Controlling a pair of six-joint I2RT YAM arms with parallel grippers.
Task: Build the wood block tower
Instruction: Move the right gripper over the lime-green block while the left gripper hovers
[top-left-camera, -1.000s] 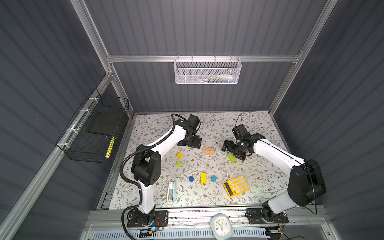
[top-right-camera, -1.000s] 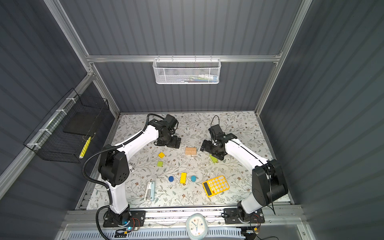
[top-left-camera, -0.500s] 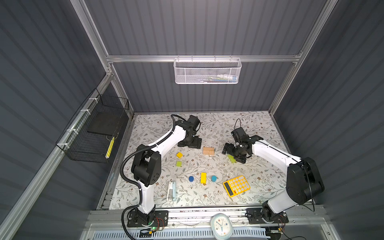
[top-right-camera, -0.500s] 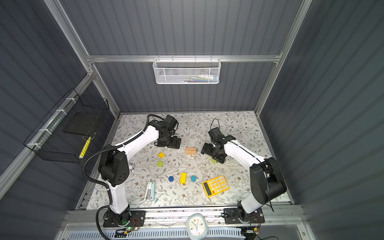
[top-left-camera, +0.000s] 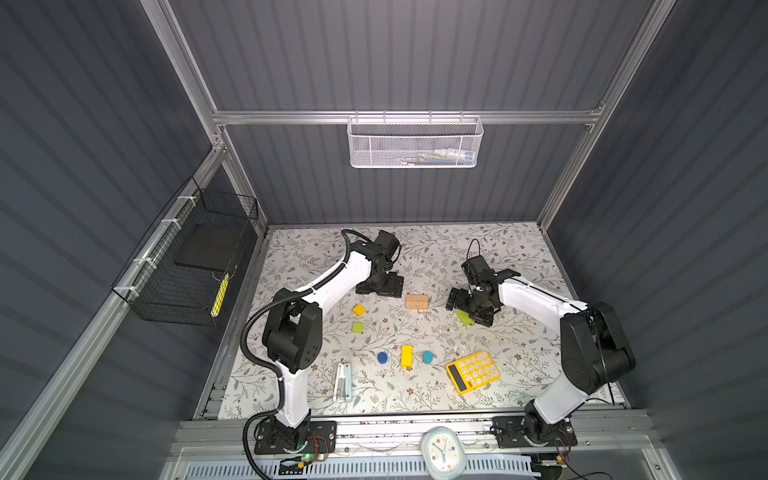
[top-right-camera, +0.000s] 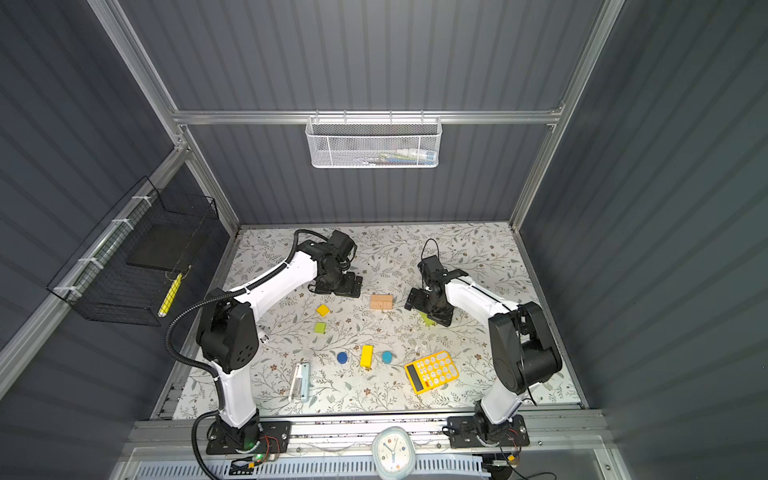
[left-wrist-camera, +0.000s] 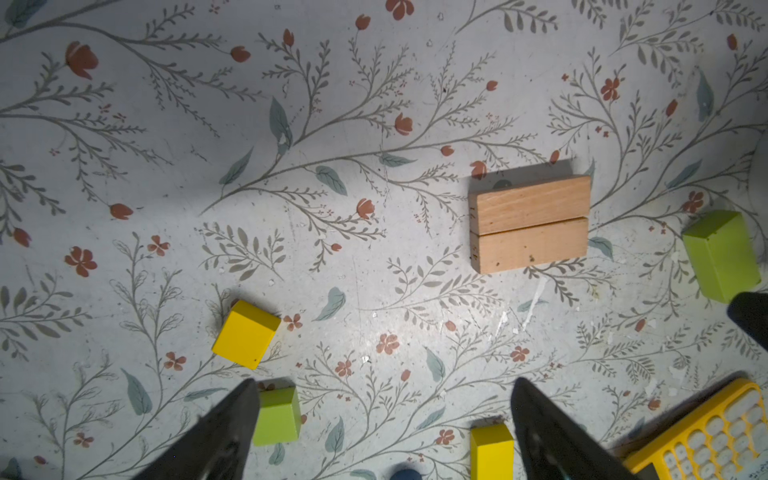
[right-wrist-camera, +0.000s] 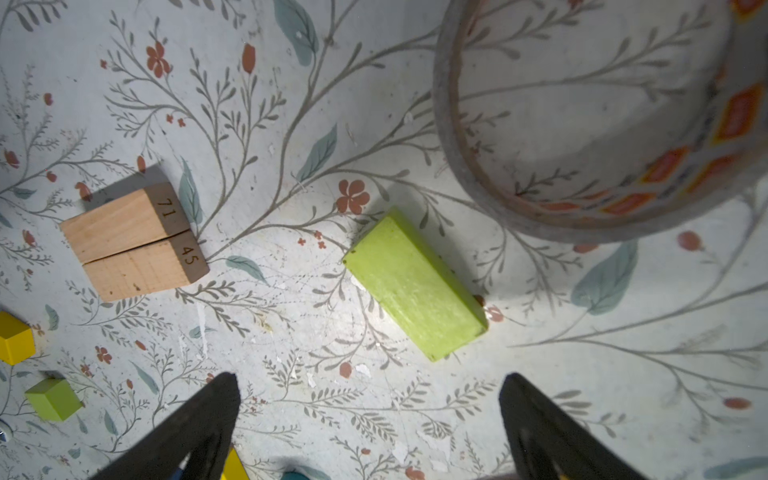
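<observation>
Right gripper (right-wrist-camera: 370, 378) hovers, jaws spread, over the lime-green bar (right-wrist-camera: 415, 286) — left gripper (left-wrist-camera: 384, 382) spread too, empty, near two tan bars (left-wrist-camera: 530, 224).

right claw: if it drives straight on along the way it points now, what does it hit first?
Likely the lime-green bar: it lies flat right ahead of the open right claw, in line with the gap between its fingers. Depth is unclear, so I can't say how soon.

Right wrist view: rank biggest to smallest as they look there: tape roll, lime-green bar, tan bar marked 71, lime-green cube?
1. tape roll, partly out of frame; nearness may inflate it
2. lime-green bar
3. tan bar marked 71
4. lime-green cube
</observation>
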